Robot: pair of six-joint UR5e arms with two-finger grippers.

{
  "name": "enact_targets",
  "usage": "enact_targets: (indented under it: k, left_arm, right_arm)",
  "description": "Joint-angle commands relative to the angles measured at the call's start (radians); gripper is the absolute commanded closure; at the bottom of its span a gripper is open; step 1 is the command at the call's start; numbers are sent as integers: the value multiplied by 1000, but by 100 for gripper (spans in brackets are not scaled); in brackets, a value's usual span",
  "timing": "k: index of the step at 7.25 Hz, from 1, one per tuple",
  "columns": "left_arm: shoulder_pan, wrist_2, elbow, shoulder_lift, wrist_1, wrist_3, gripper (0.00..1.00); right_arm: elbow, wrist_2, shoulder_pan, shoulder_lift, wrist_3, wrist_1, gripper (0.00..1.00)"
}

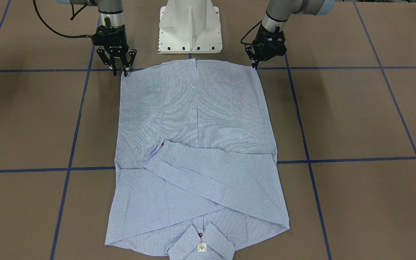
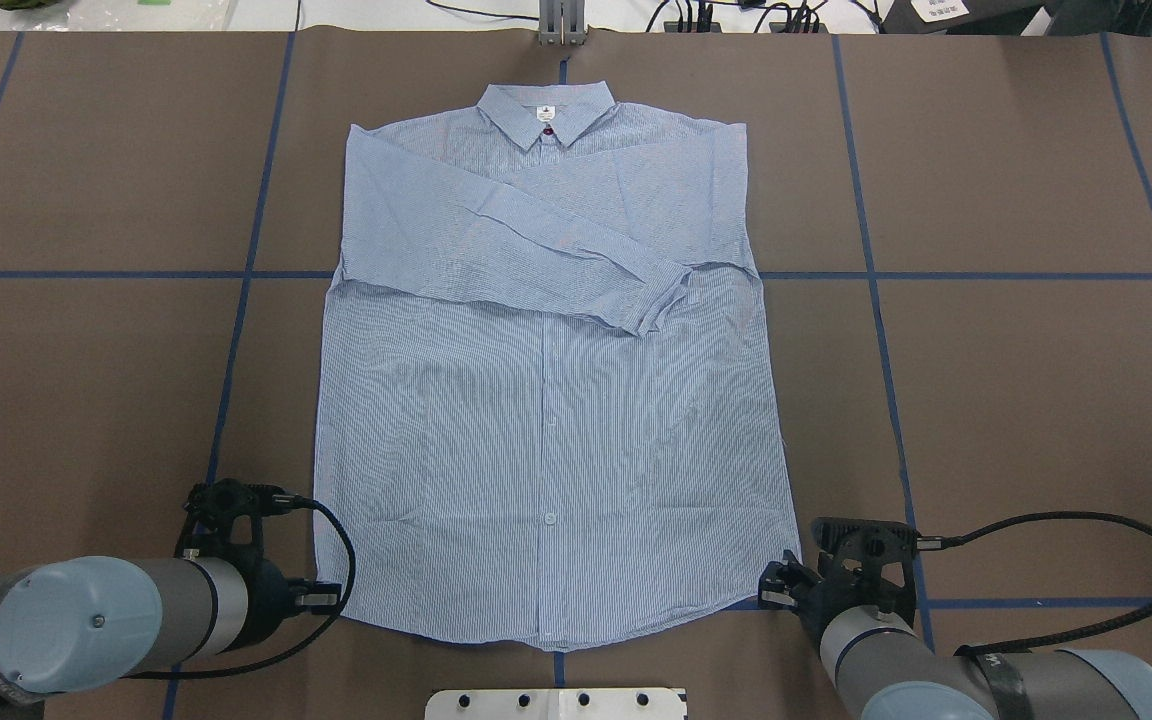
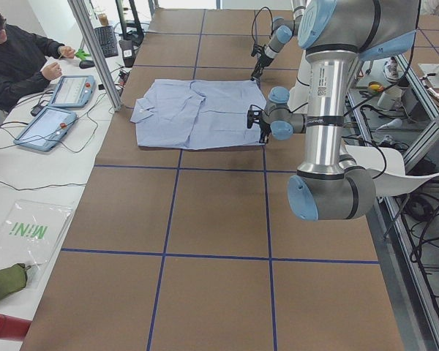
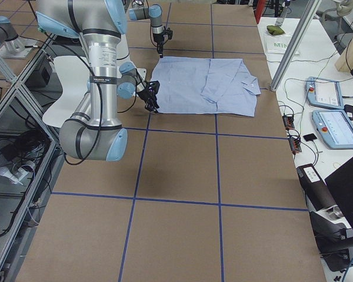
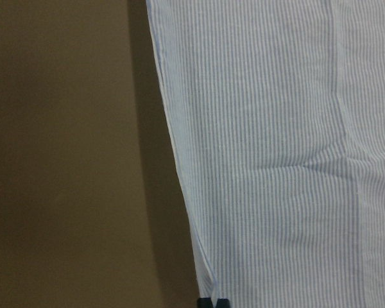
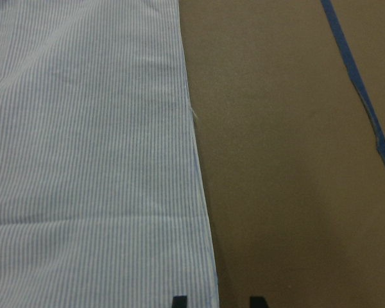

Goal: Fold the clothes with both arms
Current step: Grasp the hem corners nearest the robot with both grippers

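The light blue striped shirt (image 1: 197, 119) lies flat, front up, with its sleeves folded across the chest and its collar (image 2: 546, 110) at the far end from the robot. My left gripper (image 1: 255, 66) is at the left hem corner. In the left wrist view its tips (image 5: 212, 301) are pressed together on the shirt edge (image 5: 179, 160). My right gripper (image 1: 119, 70) is open at the right hem corner. In the right wrist view its fingertips (image 6: 179, 300) straddle the shirt's side edge (image 6: 192, 160). Both also show in the overhead view, the left gripper (image 2: 324, 598) and the right gripper (image 2: 774, 585).
The white pedestal base (image 1: 190, 29) stands just behind the hem, between the arms. Blue tape lines (image 2: 246, 260) grid the brown table. Beyond the collar end there is a metal post (image 3: 95, 51), tablets (image 3: 66, 91) and a seated operator (image 3: 14, 58).
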Motion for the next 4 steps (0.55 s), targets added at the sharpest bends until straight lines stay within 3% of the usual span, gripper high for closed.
enact_targets:
  k: [1,4]
  left_arm:
    - [0,-5,-1,0,0,1,100]
    - [0,-5,-1,0,-2,1,100]
  right_arm:
    - [-5,-6,-11,3,20,1,60]
    - [-6,-23,-36,3,39,1,64]
